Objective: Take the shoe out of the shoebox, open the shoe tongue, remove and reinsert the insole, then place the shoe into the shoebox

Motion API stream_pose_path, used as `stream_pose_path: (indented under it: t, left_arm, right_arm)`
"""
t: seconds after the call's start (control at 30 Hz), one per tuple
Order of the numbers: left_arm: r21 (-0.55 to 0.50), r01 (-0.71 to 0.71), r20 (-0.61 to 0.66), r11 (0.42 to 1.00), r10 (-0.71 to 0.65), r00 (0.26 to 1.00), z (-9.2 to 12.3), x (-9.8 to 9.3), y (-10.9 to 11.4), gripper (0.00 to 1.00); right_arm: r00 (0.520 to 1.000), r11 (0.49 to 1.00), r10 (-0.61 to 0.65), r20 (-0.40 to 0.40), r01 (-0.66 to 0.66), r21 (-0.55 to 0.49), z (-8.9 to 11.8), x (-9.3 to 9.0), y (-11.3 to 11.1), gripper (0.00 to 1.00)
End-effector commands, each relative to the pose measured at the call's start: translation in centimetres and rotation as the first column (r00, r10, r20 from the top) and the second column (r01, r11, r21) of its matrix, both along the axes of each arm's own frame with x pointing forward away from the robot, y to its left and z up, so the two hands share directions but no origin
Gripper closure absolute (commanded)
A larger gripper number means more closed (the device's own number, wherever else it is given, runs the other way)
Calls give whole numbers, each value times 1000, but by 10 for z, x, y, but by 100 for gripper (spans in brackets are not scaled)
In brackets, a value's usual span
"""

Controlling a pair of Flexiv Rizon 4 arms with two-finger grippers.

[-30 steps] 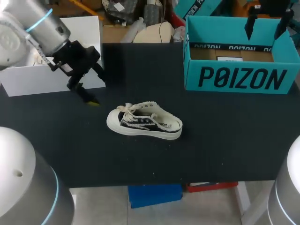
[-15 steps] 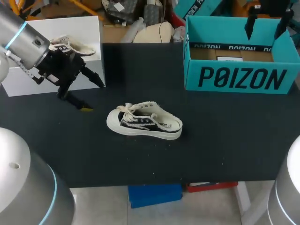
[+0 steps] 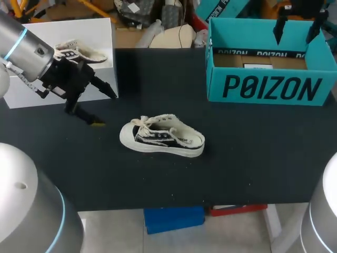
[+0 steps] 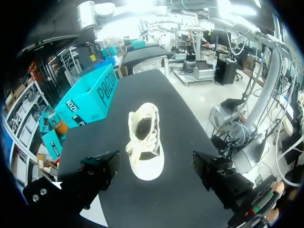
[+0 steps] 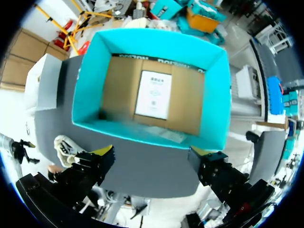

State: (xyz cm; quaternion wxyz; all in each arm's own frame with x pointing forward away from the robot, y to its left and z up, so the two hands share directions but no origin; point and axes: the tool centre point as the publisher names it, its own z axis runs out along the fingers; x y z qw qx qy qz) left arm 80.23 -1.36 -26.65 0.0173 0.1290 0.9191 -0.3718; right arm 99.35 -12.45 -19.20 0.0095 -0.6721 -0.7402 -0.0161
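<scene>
Our left gripper [image 3: 108,110] hangs at the left of the frame, well above the black table [image 3: 253,163], its fingers spread wide and holding nothing. The shoe [image 3: 162,138] sits on its sole near the middle of the frame, toe toward the left, apart from both fingers. In our left wrist view it lies ahead of the gripper, toe nearest. Our right gripper [image 3: 298,29] is at the upper right, above the teal shoebox [image 3: 271,87], fingers wide apart and empty. Its wrist view looks down into the box, where a white sheet [image 5: 154,95] lies on the brown floor. At the upper left, a second shoe [image 3: 79,52] rests in an open white box [image 3: 100,31].
</scene>
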Motion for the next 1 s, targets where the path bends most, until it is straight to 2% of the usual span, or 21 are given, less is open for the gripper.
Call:
stream_pose_path:
  t: [0.03, 0.17, 0.27, 0.8, 0.9, 1.0]
  left_arm:
    - [-1, -2, 5, 1000, 2, 1000, -1, -1, 1, 0]
    - [-1, -2, 5, 1000, 2, 1000, -1, -1, 1, 0]
    - [-1, -2, 5, 1000, 2, 1000, -1, -1, 1, 0]
    - [-1, -2, 5, 1000, 2, 1000, -1, -1, 1, 0]
    - [-1, -2, 5, 1000, 2, 1000, -1, -1, 1, 0]
    - [-1, -2, 5, 1000, 2, 1000, -1, -1, 1, 0]
  right_arm:
    - [903, 903, 429, 17, -429, -27, 12, -56, 104, 0]
    - [723, 722, 690, 40, -691, 38, -1, -132, 186, 0]
    - [646, 642, 759, 81, -763, 68, -23, -182, 230, 0]
    - [646, 642, 759, 81, -763, 68, -23, -182, 230, 0]
    - [506, 508, 852, 135, -861, 18, -33, -187, 271, 0]
    - [431, 439, 887, 168, -898, -13, -47, -190, 286, 0]
